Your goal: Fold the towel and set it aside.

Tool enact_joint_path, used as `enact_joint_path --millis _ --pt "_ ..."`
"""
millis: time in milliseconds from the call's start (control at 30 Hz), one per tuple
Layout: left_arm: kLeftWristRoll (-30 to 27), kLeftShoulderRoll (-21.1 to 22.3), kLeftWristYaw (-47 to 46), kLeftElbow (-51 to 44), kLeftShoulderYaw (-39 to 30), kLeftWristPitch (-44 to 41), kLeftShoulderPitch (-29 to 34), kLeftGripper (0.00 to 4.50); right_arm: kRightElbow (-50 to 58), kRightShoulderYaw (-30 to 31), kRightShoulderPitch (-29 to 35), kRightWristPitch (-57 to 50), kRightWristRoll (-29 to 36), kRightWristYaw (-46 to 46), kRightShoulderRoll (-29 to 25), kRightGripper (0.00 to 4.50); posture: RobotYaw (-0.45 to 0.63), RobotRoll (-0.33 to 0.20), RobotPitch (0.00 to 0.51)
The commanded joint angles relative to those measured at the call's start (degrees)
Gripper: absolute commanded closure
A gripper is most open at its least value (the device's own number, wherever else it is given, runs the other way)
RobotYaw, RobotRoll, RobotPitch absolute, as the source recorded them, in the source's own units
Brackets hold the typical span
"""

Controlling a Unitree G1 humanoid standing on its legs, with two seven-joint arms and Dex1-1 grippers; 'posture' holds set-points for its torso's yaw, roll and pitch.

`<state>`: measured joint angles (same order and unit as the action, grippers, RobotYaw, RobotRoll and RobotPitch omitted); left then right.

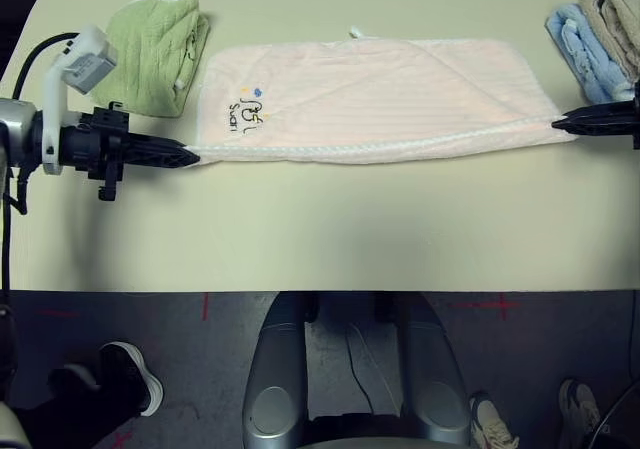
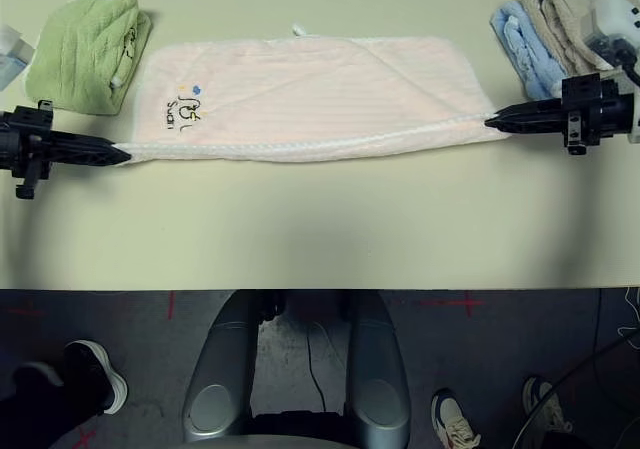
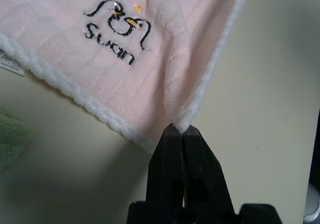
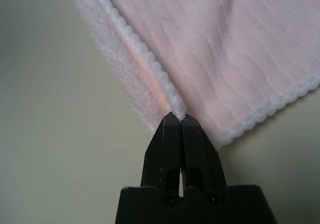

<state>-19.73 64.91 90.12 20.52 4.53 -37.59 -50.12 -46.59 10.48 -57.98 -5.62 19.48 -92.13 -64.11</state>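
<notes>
Pale table (image 1: 320, 239): left gripper (image 1: 192, 155) and right gripper (image 2: 490, 121) each pinch a near corner of the pink towel (image 1: 380, 94).

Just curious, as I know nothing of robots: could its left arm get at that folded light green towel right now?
Probably not at once: the left gripper is shut on a corner of the pale pink terry towel. The folded light green towel lies close by, nothing between them.

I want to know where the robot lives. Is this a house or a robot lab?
Probably a lab or test room, not a house. Red tape crosses mark the grey floor, people's sneakers stand nearby, and folded practice towels wait beside the pink towel on a plain table.
</notes>
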Motion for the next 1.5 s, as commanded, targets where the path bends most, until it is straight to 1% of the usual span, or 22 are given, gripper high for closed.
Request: enact_joint_path --millis 33,133,233,333,400,467,567,700,767,900,1033,1167,1367,1500 --pt "1.22 -0.4 -0.25 1.29 0.0 0.99 -0.39 4.46 -1.37 0.39 0.56 1.02 -0.18 -0.37 -0.81 4.5 0.0 0.0 0.395" --pt "1.49 -0.71 -0.47 2.21 -0.29 0.92 -1.42 4.46 -2.81 0.51 0.02 2.34 -1.17 -0.37 -0.15 4.5 0.01 0.0 0.398" --pt "2.1 -0.56 -0.38 3.47 -0.14 1.33 -2.75 4.46 -6.54 -0.79 -1.71 6.39 -4.94 0.02 1.6 4.5 0.01 0.0 0.398" --pt "3.15 -1.3 -1.47 5.87 -0.33 3.08 -4.88 4.46 -10.83 -2.14 -3.23 9.85 -7.6 2.84 3.64 4.5 0.01 0.0 0.398" --pt "3.78 -2.59 -3.25 8.14 -0.96 5.19 -6.68 4.46 -13.32 -3.05 -3.84 12.41 -9.15 5.38 4.67 4.5 0.01 0.0 0.399" --pt "4.8 -4.22 -6.01 10.77 -1.63 8.79 -8.68 4.46 -15.25 -4.34 -4.48 15.53 -10.53 9.21 5.91 4.5 0.02 0.0 0.4" --pt "5.86 -5.6 -7.52 13.77 -1.82 11.61 -10.74 4.46 -17.22 -5.49 -5.7 17.93 -12.49 13.74 7.28 4.5 0.01 0.0 0.402" --pt "8.24 -8.33 -11.1 19.29 -1.69 17.84 -14.39 4.46 -19.54 -5.49 -8.1 22.12 -17.0 25.19 9.38 4.5 0.01 0.0 0.405" --pt "9.19 -9.24 -11.83 21.51 -1.55 19.72 -15.54 4.46 -20.26 -5.5 -8.8 22.97 -18.34 27.69 10.1 4.5 0.01 0.0 0.41" --pt "11.84 -12.01 -16.51 26.38 -1.44 25.13 -17.35 4.46 -20.85 -5.36 -10.33 23.71 -20.88 33.99 12.55 4.5 0.0 0.0 0.414" --pt "12.92 -13.38 -18.02 29.38 -1.95 27.64 -18.43 4.46 -20.67 -5.78 -10.81 24.01 -22.04 36.54 14.01 4.5 0.0 0.0 0.414" --pt "13.75 -13.64 -18.74 31.33 -2.13 28.76 -19.45 4.46 -20.69 -5.83 -11.4 24.23 -23.29 39.55 14.69 4.5 0.01 0.0 0.419" --pt "14.9 -14.1 -21.54 33.92 -2.63 31.69 -20.94 4.46 -21.03 -6.09 -11.51 24.37 -23.98 41.46 15.11 4.5 0.01 0.0 0.422" --pt "15.43 -14.35 -22.24 35.23 -2.59 32.92 -21.85 4.46 -21.61 -6.0 -11.73 24.67 -24.95 45.1 14.77 4.5 0.01 0.0 0.422"
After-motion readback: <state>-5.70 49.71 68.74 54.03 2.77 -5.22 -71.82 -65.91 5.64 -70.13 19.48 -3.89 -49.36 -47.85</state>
